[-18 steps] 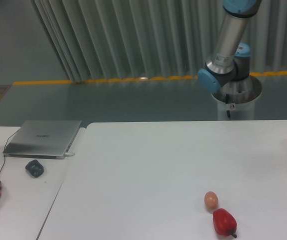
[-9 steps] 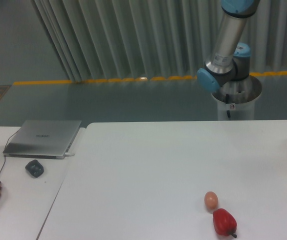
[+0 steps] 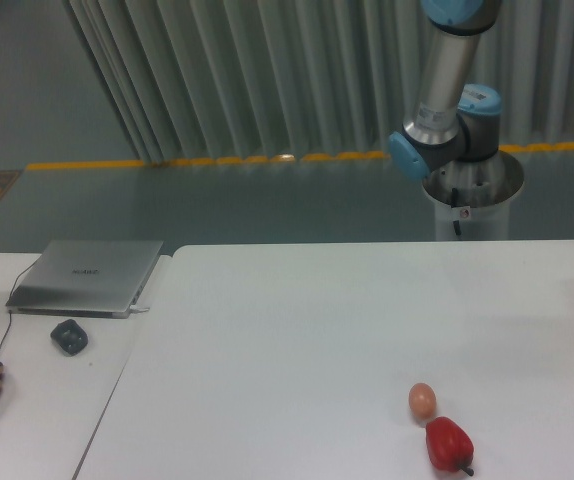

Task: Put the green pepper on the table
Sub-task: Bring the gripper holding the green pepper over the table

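From my feed the table [image 3: 297, 330] holds an egg [image 3: 422, 400] touching a red pepper [image 3: 448, 444] near its front edge. Green pepper and gripper are off-camera, so I can't tell the grip; arm [image 3: 442, 95] behind.

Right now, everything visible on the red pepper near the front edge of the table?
The red pepper is glossy, lobed and looks intact, with a short dark stem poking out at its lower right. It lies on its side on the white table, near the front right of the view, close to the bottom of the picture. A small tan egg sits just up and left of it; they look to be touching or nearly so, but I cannot tell which. Nothing grips it, and no gripper is in view.
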Tool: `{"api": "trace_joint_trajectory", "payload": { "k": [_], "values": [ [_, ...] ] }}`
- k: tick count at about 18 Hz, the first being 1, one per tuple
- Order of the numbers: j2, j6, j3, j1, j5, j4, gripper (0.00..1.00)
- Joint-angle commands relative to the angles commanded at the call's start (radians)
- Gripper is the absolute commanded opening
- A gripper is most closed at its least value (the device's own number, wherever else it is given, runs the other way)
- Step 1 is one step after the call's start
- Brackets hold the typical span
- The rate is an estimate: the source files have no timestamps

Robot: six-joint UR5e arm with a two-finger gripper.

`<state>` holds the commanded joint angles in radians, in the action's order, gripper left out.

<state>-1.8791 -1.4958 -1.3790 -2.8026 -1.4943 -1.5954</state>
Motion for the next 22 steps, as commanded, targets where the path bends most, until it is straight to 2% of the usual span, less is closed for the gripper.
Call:
{"api": "trace_joint_trajectory", "payload": {
  "k": [3,6,9,11,15,20,22],
  "values": [
    [-0.002,0.041,0.0,0.032,0.011,0.002,0.52],
    [-0.006,0.142,-0.002,0.095,0.028,0.008,0.52],
    [-0.018,0.251,-0.003,0.166,0.028,0.064,0.52],
    [-0.021,0.27,-0.008,0.187,0.035,0.075,0.52],
    [-0.037,0.402,-0.011,0.244,0.048,0.149,0.53],
    [-0.044,0.529,-0.066,0.293,0.048,0.285,0.53],
    [-0.049,0.528,-0.097,0.31,0.04,0.298,0.53]
  ]
}}
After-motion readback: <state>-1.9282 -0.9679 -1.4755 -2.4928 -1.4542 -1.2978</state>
